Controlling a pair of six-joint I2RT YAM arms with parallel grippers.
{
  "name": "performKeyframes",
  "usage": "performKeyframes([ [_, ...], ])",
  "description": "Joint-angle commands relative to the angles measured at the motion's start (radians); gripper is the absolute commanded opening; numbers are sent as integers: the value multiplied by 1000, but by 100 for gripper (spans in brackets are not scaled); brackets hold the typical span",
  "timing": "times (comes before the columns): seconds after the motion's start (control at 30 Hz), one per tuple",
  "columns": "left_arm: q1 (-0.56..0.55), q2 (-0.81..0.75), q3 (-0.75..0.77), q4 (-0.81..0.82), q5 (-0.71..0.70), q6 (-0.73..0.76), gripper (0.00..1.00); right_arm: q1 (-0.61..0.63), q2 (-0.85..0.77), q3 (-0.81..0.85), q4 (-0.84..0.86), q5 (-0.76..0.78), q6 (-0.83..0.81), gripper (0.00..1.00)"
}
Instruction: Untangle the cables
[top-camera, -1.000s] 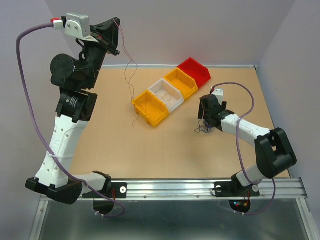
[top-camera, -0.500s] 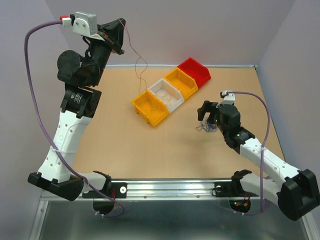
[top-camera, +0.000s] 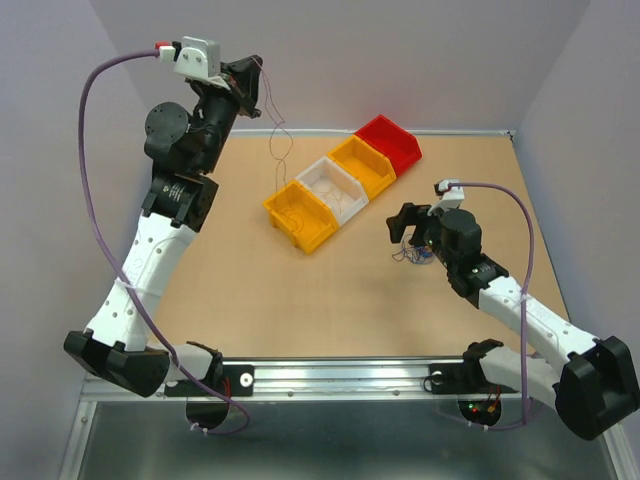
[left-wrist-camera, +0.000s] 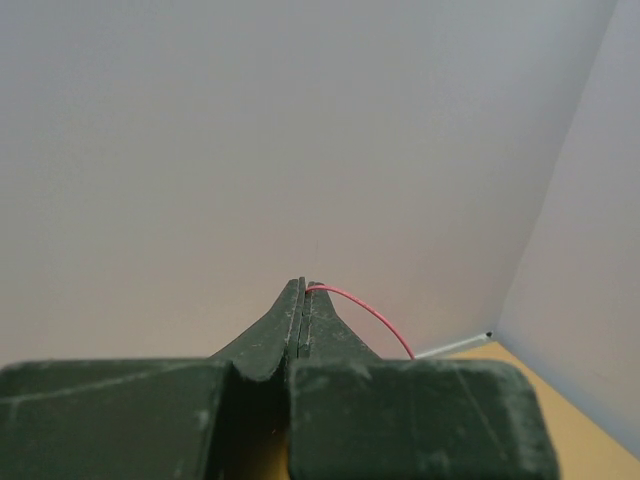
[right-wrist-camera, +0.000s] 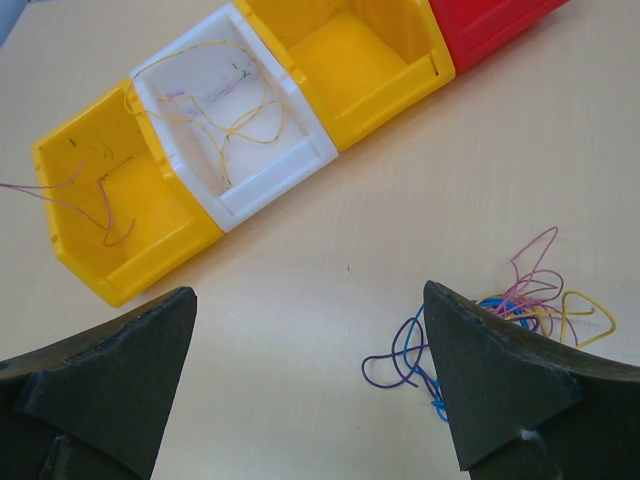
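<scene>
Left hand (left-wrist-camera: 305, 287): shut tight, tips pressed together, pinching one thin pink wire (left-wrist-camera: 365, 312). In the wrist view the wire arcs away toward 4 o'clock. The hand is raised high over the table (top-camera: 230, 280) at about 11 o'clock in the top view. The wire hangs slack toward 5 o'clock, and its lower end lies in the end yellow bin (right-wrist-camera: 150, 255).

Right hand (right-wrist-camera: 310, 290): spread fully wide, holding nothing, well above bare table. The wad of cables (right-wrist-camera: 505, 310), loops of blue, pink and yellow, lies on the table at 3 o'clock of the gap, partly hidden behind one finger. In the top view it sits at about 3 o'clock of the table.

Beyond, toward 12 o'clock, a diagonal row touches side to side: end yellow bin, white bin (right-wrist-camera: 300, 165) holding loose yellow wires (right-wrist-camera: 240, 120), second yellow bin (right-wrist-camera: 400, 95), red bin (right-wrist-camera: 480, 30).
</scene>
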Motion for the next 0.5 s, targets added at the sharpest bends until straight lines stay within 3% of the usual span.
performKeyframes([
  [0.0,-7,3,-26,96,-13,32,0,3,-6,-10,64,-13,-18,100],
  [0.23,-7,60,-60,32,-22,42,0,6,-26,-18,65,-17,-15,100],
  [0.47,-7,63,-158,69,-62,110,0,6,-29,-20,68,-62,-18,100],
])
